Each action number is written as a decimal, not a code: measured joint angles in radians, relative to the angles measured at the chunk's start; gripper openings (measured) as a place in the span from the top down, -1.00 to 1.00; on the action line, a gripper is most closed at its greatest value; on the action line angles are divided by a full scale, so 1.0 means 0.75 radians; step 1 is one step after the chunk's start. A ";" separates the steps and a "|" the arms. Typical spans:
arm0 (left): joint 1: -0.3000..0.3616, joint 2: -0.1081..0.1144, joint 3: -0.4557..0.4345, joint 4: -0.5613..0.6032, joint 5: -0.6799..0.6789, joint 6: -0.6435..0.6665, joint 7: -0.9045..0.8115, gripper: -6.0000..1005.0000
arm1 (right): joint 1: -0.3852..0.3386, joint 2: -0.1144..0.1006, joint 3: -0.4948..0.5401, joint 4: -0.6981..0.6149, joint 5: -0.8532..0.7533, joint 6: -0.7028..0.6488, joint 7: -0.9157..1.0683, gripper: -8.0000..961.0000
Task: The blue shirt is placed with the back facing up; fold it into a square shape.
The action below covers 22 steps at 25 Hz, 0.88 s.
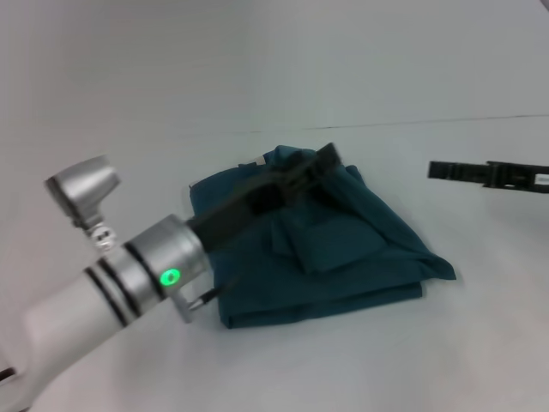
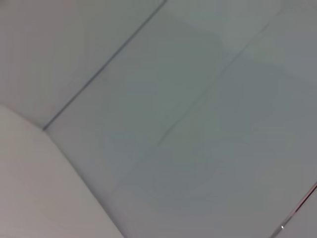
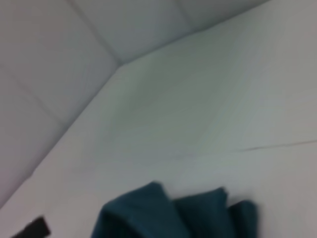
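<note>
Blue shirt (image 1: 343, 249): dark teal, lying folded into a rough, bunched rectangle on the white table (image 1: 360, 369), centre of the head view, with a smaller folded flap on top and layered edges showing along its lower right side; a small pale tag shows at its upper edge. In the right wrist view, its rumpled upper edge (image 3: 168, 215) appears at the bottom centre of the frame against the pale table. Left gripper (image 1: 322, 161): black, at the end of the white-and-silver left arm that enters from the lower left of the head view, reaching over the upper middle of the shirt; how far the claw stands open, and whether it has any cloth, cannot be told. Right gripper (image 1: 442, 170): black, at the right edge of the head view, above the table, well apart from the shirt; its opening cannot be told, nothing seen in it. Left wrist view: pale surfaces and seams only.
</note>
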 joint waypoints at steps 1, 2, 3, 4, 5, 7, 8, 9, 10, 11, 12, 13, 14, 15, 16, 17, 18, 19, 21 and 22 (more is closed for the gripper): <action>0.032 0.003 0.026 0.036 0.000 0.014 -0.016 -0.41 | 0.007 0.000 -0.024 -0.002 0.000 -0.007 0.002 -0.65; 0.063 0.004 0.061 0.081 0.000 0.026 -0.042 -0.42 | 0.015 0.001 -0.048 -0.003 0.000 -0.012 0.004 -0.65; 0.155 0.006 0.166 0.220 0.000 0.047 -0.116 -0.43 | 0.022 0.001 -0.070 -0.004 0.000 -0.013 0.005 -0.65; 0.155 0.006 0.166 0.220 0.000 0.047 -0.116 -0.44 | 0.027 0.001 -0.091 -0.005 -0.002 -0.013 0.004 -0.65; 0.202 0.006 0.211 0.284 0.000 0.059 -0.143 -0.45 | 0.034 0.001 -0.110 -0.006 -0.011 -0.012 0.002 -0.65; 0.326 0.006 0.282 0.428 0.000 0.104 -0.171 -0.48 | 0.063 0.005 -0.140 -0.008 -0.068 -0.004 -0.012 -0.65; 0.326 0.006 0.282 0.428 0.000 0.104 -0.171 -0.49 | 0.063 0.005 -0.140 -0.008 -0.068 -0.004 -0.012 -0.65; 0.363 0.006 0.290 0.460 0.000 0.116 -0.171 -0.50 | 0.074 0.009 -0.143 -0.010 -0.086 -0.003 -0.018 -0.65; 0.390 0.008 0.291 0.485 0.004 0.122 -0.171 -0.51 | 0.086 0.017 -0.143 -0.015 -0.101 -0.003 -0.028 -0.65; 0.419 0.009 0.291 0.511 0.018 0.126 -0.172 -0.51 | 0.097 0.027 -0.144 -0.027 -0.110 -0.004 -0.033 -0.65; 0.446 0.010 0.287 0.535 0.035 0.127 -0.172 -0.51 | 0.103 0.034 -0.146 -0.035 -0.112 -0.008 -0.034 -0.65; 0.466 0.011 0.284 0.554 0.049 0.128 -0.172 -0.51 | 0.111 0.045 -0.151 -0.053 -0.118 -0.011 -0.035 -0.65; 0.486 0.011 0.283 0.571 0.061 0.131 -0.172 -0.51 | 0.119 0.057 -0.160 -0.072 -0.123 -0.018 -0.035 -0.65; 0.503 0.011 0.282 0.585 0.072 0.131 -0.172 -0.51 | 0.127 0.068 -0.178 -0.097 -0.129 -0.018 -0.034 -0.65; 0.514 0.011 0.279 0.593 0.080 0.132 -0.172 -0.51 | 0.132 0.076 -0.193 -0.112 -0.135 -0.018 -0.032 -0.65; 0.521 0.011 0.276 0.597 0.091 0.131 -0.172 -0.51 | 0.141 0.086 -0.215 -0.130 -0.142 -0.018 -0.029 -0.65; 0.527 0.011 0.267 0.600 0.105 0.128 -0.172 -0.51 | 0.150 0.094 -0.238 -0.143 -0.150 -0.017 -0.025 -0.65; 0.530 0.011 0.262 0.602 0.115 0.126 -0.172 -0.51 | 0.161 0.103 -0.262 -0.152 -0.159 -0.018 -0.021 -0.65; 0.536 0.011 0.255 0.603 0.130 0.124 -0.172 -0.51 | 0.177 0.117 -0.289 -0.158 -0.177 -0.010 -0.022 -0.65; 0.539 0.011 0.253 0.603 0.132 0.123 -0.172 -0.51 | 0.185 0.127 -0.299 -0.159 -0.190 -0.008 -0.025 -0.65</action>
